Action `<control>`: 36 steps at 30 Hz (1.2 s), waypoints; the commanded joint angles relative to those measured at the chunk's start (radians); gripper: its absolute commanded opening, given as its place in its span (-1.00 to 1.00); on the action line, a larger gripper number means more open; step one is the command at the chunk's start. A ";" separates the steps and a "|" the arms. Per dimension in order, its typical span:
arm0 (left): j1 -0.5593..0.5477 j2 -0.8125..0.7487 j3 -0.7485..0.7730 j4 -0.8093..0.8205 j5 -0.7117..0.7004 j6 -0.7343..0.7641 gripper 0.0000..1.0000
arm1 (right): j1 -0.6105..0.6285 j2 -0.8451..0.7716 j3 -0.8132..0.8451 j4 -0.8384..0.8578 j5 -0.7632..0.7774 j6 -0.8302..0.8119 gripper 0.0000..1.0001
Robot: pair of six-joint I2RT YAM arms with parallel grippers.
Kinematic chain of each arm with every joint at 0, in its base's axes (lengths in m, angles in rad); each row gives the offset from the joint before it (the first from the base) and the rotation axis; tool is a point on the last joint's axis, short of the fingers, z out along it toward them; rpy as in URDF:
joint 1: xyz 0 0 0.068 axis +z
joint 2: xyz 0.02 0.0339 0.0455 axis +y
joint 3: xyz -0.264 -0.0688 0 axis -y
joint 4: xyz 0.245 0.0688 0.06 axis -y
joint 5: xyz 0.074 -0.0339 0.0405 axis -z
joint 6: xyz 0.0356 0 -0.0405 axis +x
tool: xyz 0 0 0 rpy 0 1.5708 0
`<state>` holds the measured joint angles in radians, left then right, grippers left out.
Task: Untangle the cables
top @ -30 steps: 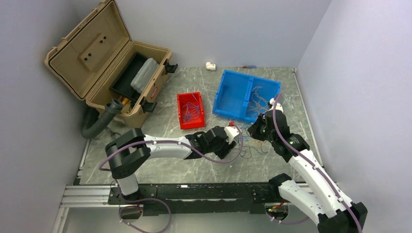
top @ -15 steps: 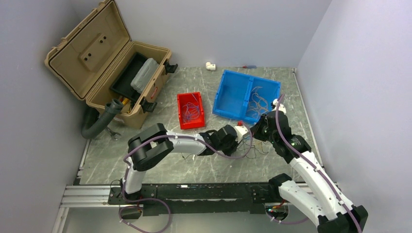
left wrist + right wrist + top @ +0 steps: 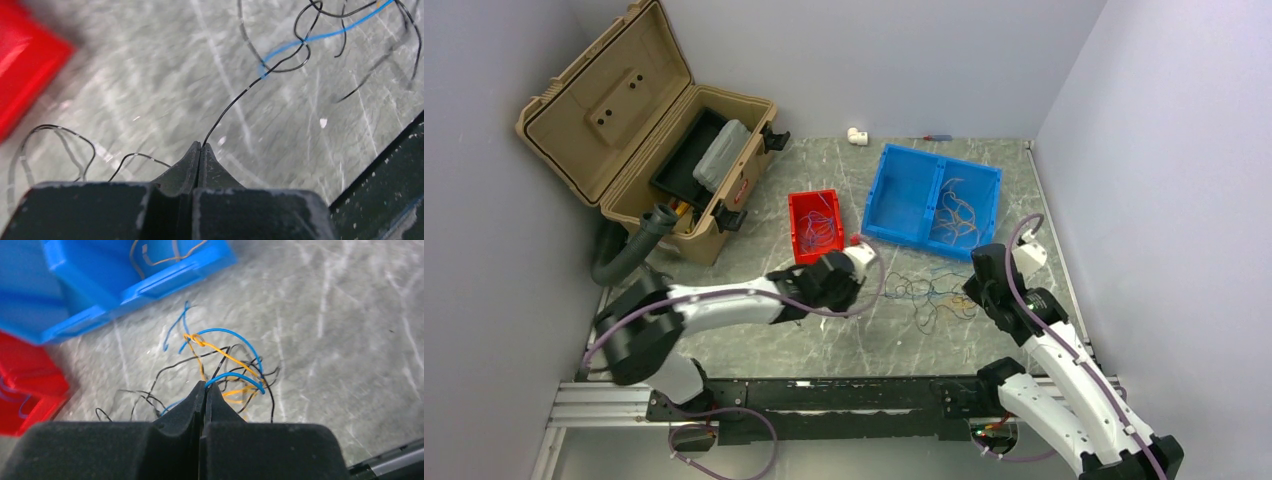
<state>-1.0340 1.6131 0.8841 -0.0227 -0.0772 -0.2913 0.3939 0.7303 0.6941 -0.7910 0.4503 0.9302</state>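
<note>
I count one red bin [image 3: 796,232] left of my left jaws, one blue bin [image 3: 904,195] beyond both jaws, one open toolbox [image 3: 609,100] far left, and uncountably many tangled cables [image 3: 927,290] between the jaws.

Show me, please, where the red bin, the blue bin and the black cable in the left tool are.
red bin [image 3: 793,230], top external view, left rim.
blue bin [image 3: 899,195], top external view, bare floor of left compartment.
black cable [image 3: 231,104], left wrist view, mid-stretch just beyond the left tool [image 3: 201,146].

Extended left arm [image 3: 724,295], left jaws closed; bent right arm [image 3: 1049,340], right jaws closed.
</note>
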 commanded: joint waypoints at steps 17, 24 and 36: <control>0.343 -0.684 -0.117 -0.455 -0.130 -0.137 -1.00 | -0.009 -0.201 -0.016 -0.183 0.333 0.210 -1.00; 0.281 -0.681 -0.085 -0.328 0.158 0.003 -1.00 | -0.008 -0.182 -0.097 0.321 -0.455 -0.425 0.59; 0.239 -0.620 0.079 -0.445 0.177 0.060 -1.00 | 0.208 -0.023 -0.175 0.683 -0.741 -0.594 0.93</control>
<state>-0.7902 0.9958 0.8913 -0.4408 0.0795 -0.2661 0.4694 0.6823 0.5323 -0.3141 -0.2546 0.4446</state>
